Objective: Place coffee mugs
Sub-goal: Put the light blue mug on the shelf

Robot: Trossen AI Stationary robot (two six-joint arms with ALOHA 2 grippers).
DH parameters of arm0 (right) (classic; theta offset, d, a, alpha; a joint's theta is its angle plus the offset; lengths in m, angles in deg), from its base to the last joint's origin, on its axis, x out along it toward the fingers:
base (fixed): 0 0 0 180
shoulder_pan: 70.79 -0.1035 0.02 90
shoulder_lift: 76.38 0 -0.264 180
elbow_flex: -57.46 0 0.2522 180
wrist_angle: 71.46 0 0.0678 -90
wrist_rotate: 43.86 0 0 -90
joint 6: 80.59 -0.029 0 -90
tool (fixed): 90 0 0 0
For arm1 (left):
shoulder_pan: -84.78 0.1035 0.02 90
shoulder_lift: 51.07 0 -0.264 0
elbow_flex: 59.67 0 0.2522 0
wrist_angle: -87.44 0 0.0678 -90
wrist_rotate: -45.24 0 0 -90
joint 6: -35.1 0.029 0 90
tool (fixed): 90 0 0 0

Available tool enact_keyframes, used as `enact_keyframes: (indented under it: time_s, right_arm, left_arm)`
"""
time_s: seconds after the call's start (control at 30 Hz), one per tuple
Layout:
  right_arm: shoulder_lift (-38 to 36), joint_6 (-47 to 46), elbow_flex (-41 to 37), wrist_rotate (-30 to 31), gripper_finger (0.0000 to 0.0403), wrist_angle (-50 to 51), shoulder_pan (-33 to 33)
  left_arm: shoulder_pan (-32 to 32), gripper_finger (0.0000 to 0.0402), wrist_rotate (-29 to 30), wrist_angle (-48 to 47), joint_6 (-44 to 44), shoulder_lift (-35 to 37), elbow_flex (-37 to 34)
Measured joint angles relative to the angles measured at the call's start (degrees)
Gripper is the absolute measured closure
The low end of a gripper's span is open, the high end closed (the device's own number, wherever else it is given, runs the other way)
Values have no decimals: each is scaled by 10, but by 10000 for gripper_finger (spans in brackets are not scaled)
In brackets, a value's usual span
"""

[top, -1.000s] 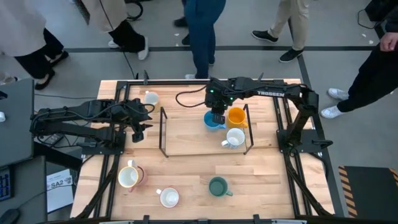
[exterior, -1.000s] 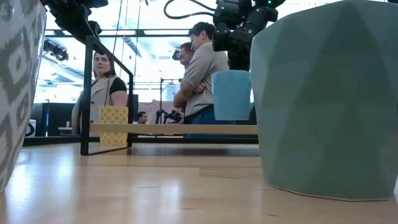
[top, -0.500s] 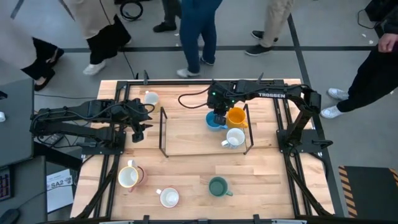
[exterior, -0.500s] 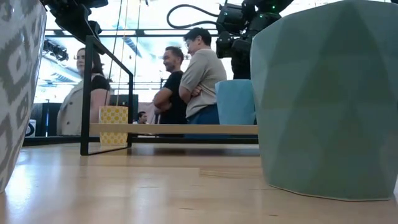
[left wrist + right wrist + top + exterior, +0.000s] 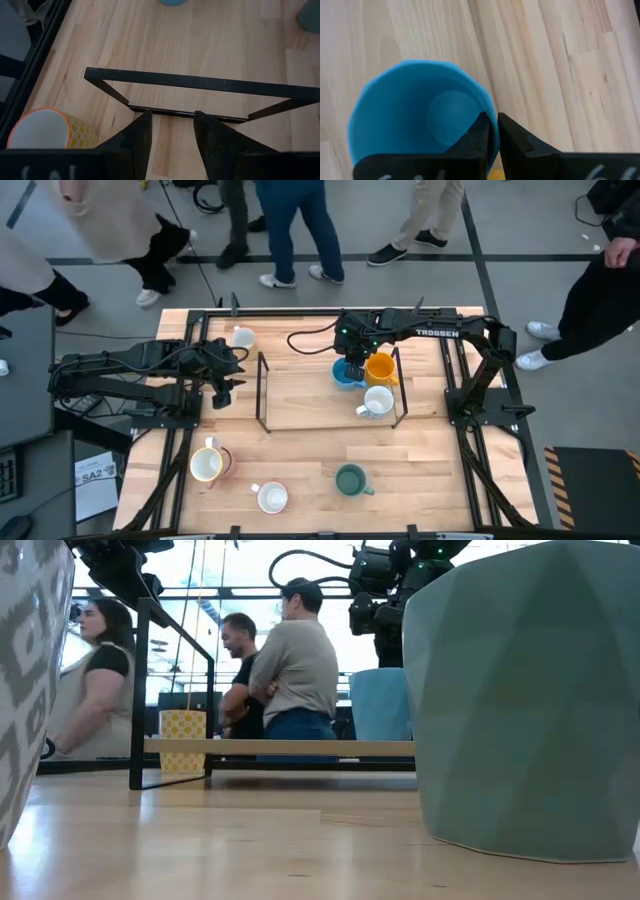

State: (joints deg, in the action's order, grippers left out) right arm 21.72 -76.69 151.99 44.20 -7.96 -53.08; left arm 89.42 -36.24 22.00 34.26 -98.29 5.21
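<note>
Blue mug [image 5: 343, 375], gripped by TROSSEN-marked right gripper [image 5: 352, 370]

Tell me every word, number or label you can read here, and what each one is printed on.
"TROSSEN": white letters on the right arm, seen from above.
"SA2": on a paper sheet on the floor left of the table; its smaller print is unreadable.
Faint marks along the edge of both wrist pictures: unreadable.

Wooden table and black rack, people beyond

A black metal frame [image 5: 330, 392] stands on the wooden table [image 5: 310, 460]; people [image 5: 290, 665] stand beyond it.
</note>
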Motion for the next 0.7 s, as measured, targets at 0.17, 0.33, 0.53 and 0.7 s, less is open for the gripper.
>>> enact_keyframes:
  time_s: [0.17,0.33,0.53,0.7]
  right_arm:
    - [0,1,0,9,362,2,1]
    - [0,3,0,15,351,4,1]
    - [0,4,0,18,349,0,1]
    - [0,6,0,20,330,-3,1]
  left_arm:
    - [0,249,0,0,0,0,0]
    - [0,249,0,0,0,0,0]
    - [0,249,0,0,0,0,0]
    - [0,249,0,0,0,0,0]
